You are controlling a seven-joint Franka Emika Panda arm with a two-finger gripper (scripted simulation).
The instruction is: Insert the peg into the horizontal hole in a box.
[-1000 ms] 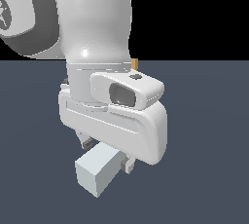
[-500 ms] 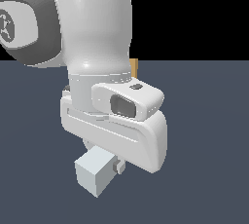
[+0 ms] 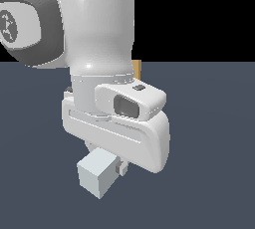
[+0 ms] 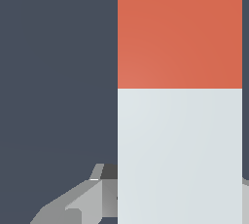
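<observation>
My gripper (image 3: 113,162) is shut on the peg (image 3: 97,176). In the exterior view only the peg's pale grey-white end shows, poking out below the white hand toward the camera. In the wrist view the peg (image 4: 180,121) fills the right half of the frame. Its red-orange end (image 4: 180,30) points away from the hand, and a grey finger (image 4: 78,203) shows beside the pale part. The box (image 3: 137,67) is a thin tan sliver behind the arm. Most of the box and the hole are hidden.
The white arm (image 3: 94,29) and hand (image 3: 119,133) block most of the exterior view. A dark blue-grey floor (image 3: 214,148) spreads around, with black background above it.
The hand has sunk a little and the arm has swung closer over it. The peg's pale end has barely shifted and stays in the grip.
</observation>
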